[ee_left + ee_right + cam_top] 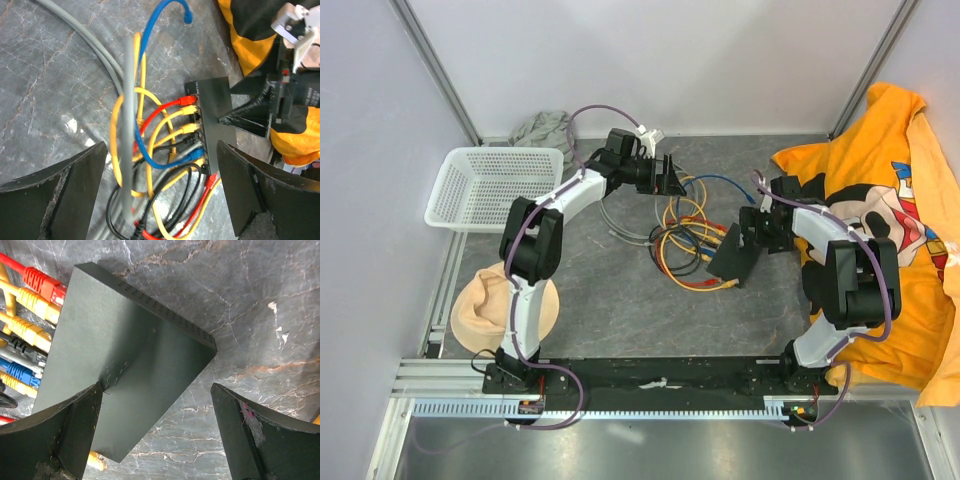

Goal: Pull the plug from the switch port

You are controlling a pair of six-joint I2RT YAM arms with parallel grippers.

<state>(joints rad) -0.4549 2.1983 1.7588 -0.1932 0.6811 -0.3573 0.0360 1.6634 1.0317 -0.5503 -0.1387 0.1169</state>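
Observation:
The switch [731, 258] is a flat black box on the grey table, also seen in the right wrist view [125, 355] and the left wrist view [214, 115]. A row of plugs sits in its sockets: red [187, 100], yellow [31, 300], black, grey and blue [198, 154]. My right gripper [157, 435] stands open over the switch's far right part, its left finger [65, 432] on or just above the top face. My left gripper [162, 195] hangs open above the cable tangle [682, 238], apart from the plugs.
A loose red plug [213, 181] lies beside the switch. An orange printed shirt [900, 200] covers the right side. A white basket [495, 185] stands at the back left, grey cloth [542, 130] behind it, and a beige cloth [485, 305] near the left arm.

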